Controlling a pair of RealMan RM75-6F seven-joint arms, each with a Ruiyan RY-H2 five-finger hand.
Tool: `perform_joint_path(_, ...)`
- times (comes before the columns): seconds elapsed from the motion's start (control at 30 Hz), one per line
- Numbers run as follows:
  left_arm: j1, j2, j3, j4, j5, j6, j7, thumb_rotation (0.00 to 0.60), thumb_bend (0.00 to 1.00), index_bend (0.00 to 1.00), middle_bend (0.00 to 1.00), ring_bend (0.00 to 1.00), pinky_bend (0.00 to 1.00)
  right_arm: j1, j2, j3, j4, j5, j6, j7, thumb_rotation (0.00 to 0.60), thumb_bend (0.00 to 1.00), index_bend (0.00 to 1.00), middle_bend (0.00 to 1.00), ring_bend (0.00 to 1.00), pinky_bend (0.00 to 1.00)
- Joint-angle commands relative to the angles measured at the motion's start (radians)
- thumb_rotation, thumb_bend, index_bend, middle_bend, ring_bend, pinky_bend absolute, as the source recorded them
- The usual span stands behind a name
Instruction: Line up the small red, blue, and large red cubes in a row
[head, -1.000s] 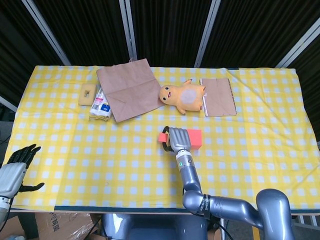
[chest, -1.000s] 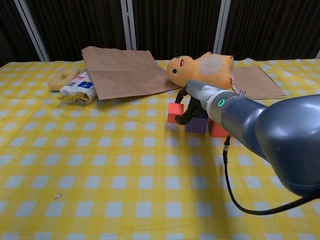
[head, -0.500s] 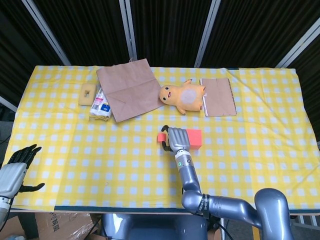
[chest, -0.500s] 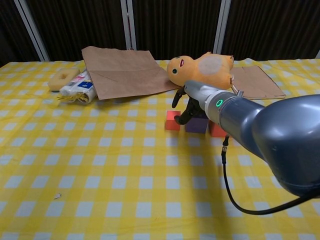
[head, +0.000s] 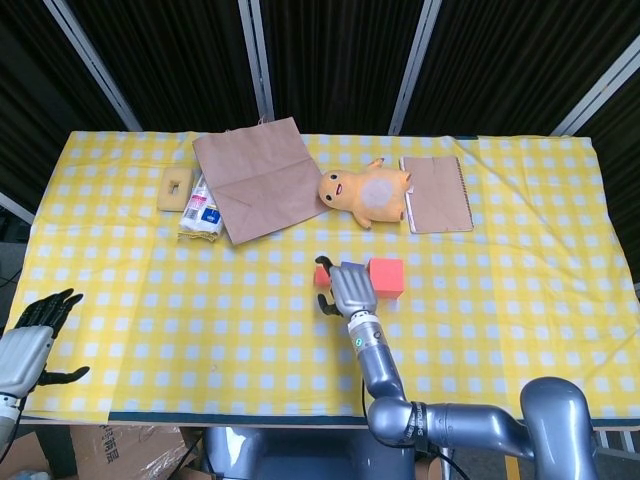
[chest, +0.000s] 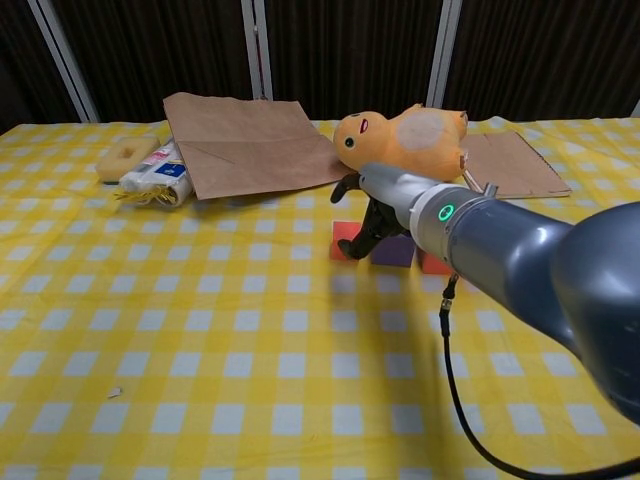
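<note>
Table (head: 520, 300), covered in yellow checked cloth, is being crossed from its near edge by the right arm (chest: 520, 270), which is stretched forward toward the middle. A paper bag (head: 255, 190), a notebook (head: 437, 193) and a plush toy (head: 368, 194) are lying along the far side, with a packet (head: 201, 208) and a sponge (head: 176, 188) at far left. The right hand (head: 350, 288) is being held above the cubes, fingers hanging down loosely apart, nothing gripped. The large red cube (head: 386, 278) is just right of it; the blue cube (chest: 392, 250) is mostly hidden beneath it; the small red cube (chest: 344, 241) is at its left. The three are lying side by side. The left hand (head: 32, 335) is being held off the table's near left corner, fingers spread, empty.
</note>
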Motion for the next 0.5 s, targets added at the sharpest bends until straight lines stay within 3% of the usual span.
perform_joint_path(0.03, 0.000, -0.001, 0.000, 0.000, 0.001, 0.001, 0.002, 0.600, 0.00, 0.00, 0.00, 0.00, 0.00, 0.000, 0.016, -0.022, -0.055, 0.033, 0.006, -0.041, 0.600, 0.50, 0.12, 1.00, 1.00, 1.00)
perform_joint_path(0.23, 0.000, -0.002, 0.000, 0.000, 0.000, 0.001, 0.004, 0.600, 0.00, 0.00, 0.00, 0.00, 0.00, 0.025, -0.001, -0.026, -0.082, 0.083, 0.008, -0.079, 0.600, 0.50, 0.11, 1.00, 1.00, 1.00)
perform_joint_path(0.5, -0.002, 0.002, 0.000, -0.001, 0.000, -0.003, -0.005, 0.600, 0.00, 0.00, 0.00, 0.00, 0.00, 0.047, -0.044, -0.041, -0.038, 0.120, 0.010, -0.101, 0.600, 0.50, 0.11, 1.00, 1.00, 1.00)
